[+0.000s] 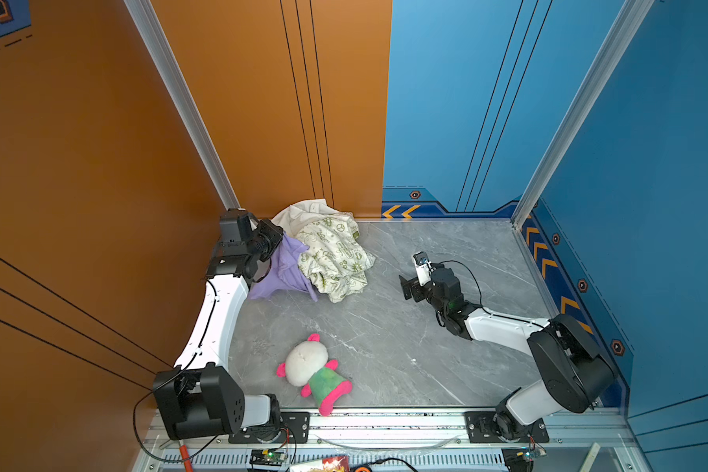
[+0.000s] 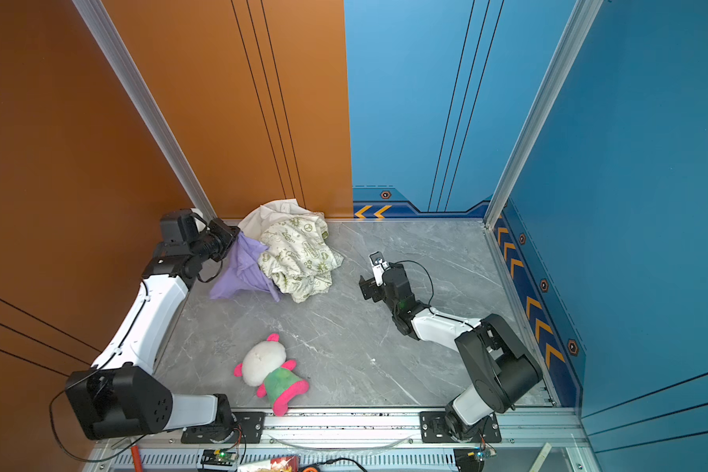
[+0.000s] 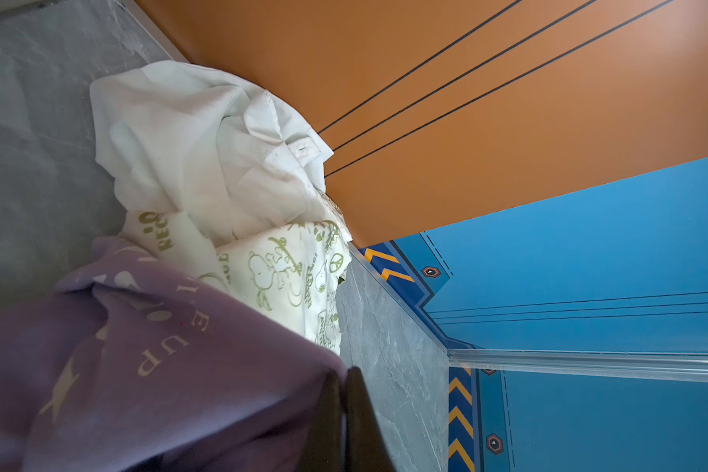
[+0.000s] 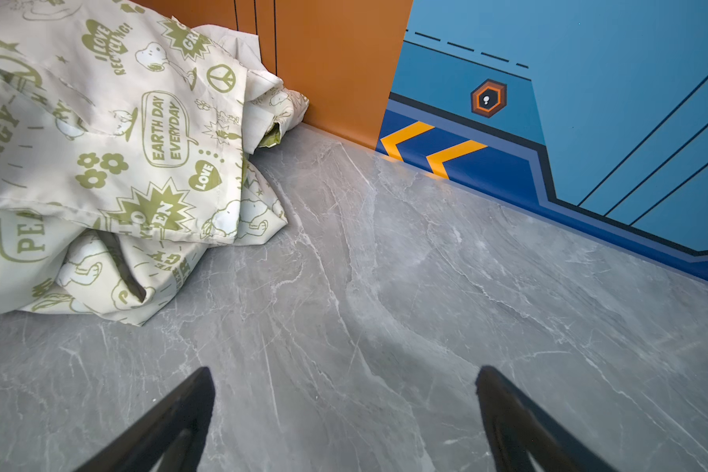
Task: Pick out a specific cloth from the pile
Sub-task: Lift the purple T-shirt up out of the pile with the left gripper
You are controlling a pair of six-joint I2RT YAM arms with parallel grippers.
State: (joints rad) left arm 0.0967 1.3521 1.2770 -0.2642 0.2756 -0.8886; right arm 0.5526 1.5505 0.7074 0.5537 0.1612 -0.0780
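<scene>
the soft lavender t-shirt cloth with white lettering (image 1: 281,269) hangs from the left gripper (image 1: 283,237), whose jaws are pinched together on its upper edge; its lower part trails on the grey marble-look table (image 1: 385,335), touching the pile of off-white and green-doodle cream garments (image 1: 332,253). the right gripper (image 4: 344,392) hovers spread wide over bare table, near the pile.

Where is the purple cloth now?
In both top views the purple cloth lies at the far left of the table, against the green-printed cloth, held by the left tool.
</scene>
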